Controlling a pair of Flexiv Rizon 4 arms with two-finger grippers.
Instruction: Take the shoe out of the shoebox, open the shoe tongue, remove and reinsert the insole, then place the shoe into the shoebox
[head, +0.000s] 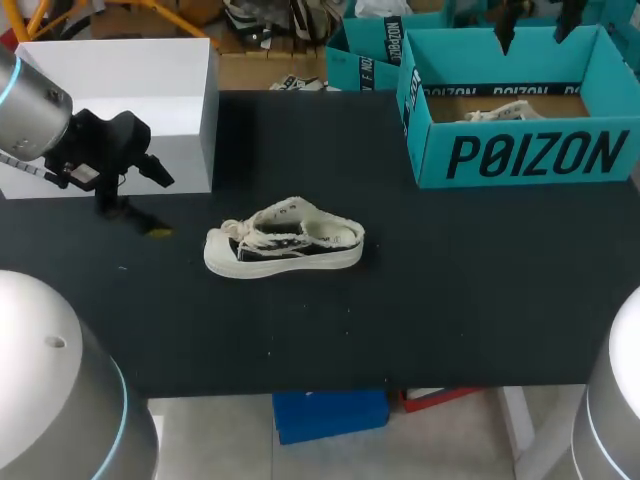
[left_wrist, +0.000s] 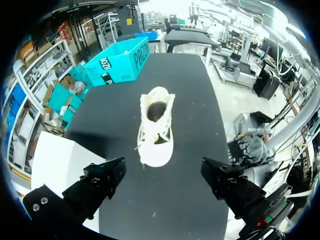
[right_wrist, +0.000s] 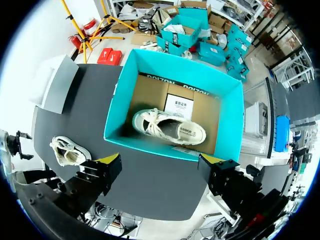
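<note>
While the shoe (head: 285, 240) lies on the surface (head: 450, 290), toe toward your left fingers (left_wrist: 100, 182) and long axis straight ahead, these stand open. Your right fingers (right_wrist: 97, 177), also open, hang over the shoebox (head: 520, 155).

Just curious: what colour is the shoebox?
The shoebox is teal, brown inside; best in right wrist view.

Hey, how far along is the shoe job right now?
Done: one shoe lies on the table, out of the shoebox, which holds a second shoe. In hand: nothing; the left end effector is open facing the shoe, the right end effector open above the shoebox. Remaining, apparently: tongue, insole, then boxing the shoe.
</note>
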